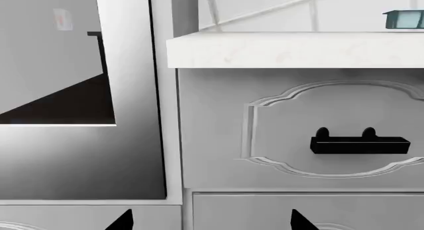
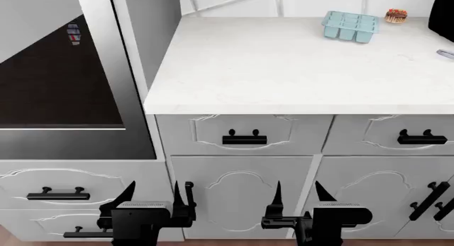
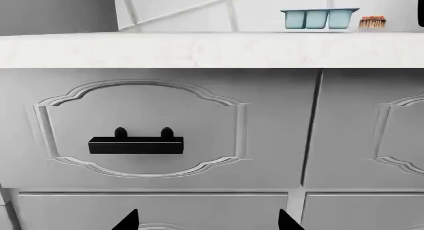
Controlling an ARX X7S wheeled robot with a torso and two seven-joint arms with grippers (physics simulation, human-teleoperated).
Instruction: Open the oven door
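- Left gripper (image 2: 150,201) hangs low before the white cabinets, jaws spread wide, empty.
- Right gripper (image 2: 296,198) sits level with it at 3 o'clock, equally agape, holding nothing.
- Drawer handle (image 2: 245,138), black, lies above and between them.
- Oven door (image 2: 60,81) stands at 10 o'clock, closed, untouched, well apart from both.
- Countertop (image 2: 298,65) carries an ice tray (image 2: 350,25) at 1 o'clock.

No legible text anywhere; a small red-and-blue mark on the dark glossy glass oven door (image 2: 60,70) is too blurred to read.
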